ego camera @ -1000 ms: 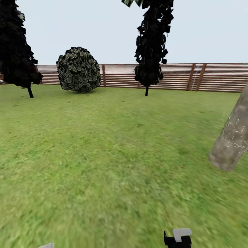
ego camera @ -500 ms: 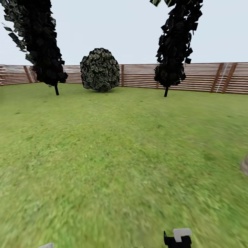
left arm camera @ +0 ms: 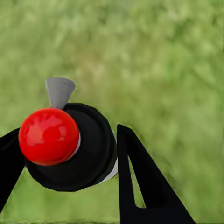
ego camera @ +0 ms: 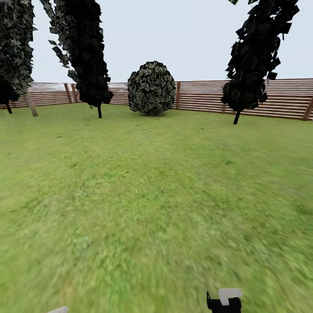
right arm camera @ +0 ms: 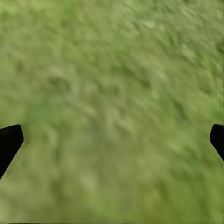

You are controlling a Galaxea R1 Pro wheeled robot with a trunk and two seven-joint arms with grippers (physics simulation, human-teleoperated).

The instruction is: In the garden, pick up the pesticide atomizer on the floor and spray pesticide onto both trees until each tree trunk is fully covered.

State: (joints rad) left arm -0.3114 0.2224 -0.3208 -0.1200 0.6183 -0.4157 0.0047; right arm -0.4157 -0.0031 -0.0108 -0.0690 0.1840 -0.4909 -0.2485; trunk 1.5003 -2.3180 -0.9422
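In the left wrist view my left gripper [left arm camera: 65, 147] is shut on the pesticide atomizer [left arm camera: 81, 149], a black body with a red round knob [left arm camera: 48, 136] and a grey nozzle [left arm camera: 59, 91], held above blurry grass. My right gripper [right arm camera: 112, 140] is open over the floor [right arm camera: 112, 93], with its black fingertips [right arm camera: 9, 142] far apart and nothing between them. In the head view a tree with a pale tan leaning trunk [ego camera: 29, 104] and a green crown stands far off at the left, by the fence. The garden lawn [ego camera: 148, 195] stretches ahead.
A brown slatted fence [ego camera: 278, 98] closes the far side. Two black cone-shaped trees [ego camera: 87, 56] [ego camera: 256, 56] and a round dark bush [ego camera: 151, 88] stand before it. A black-and-white part of my right arm [ego camera: 224, 300] shows at the bottom edge.
The head view has swung left: bush and black trees slid right, the thick pale trunk at the right left the picture, and a far tan-trunked tree came in at the left.
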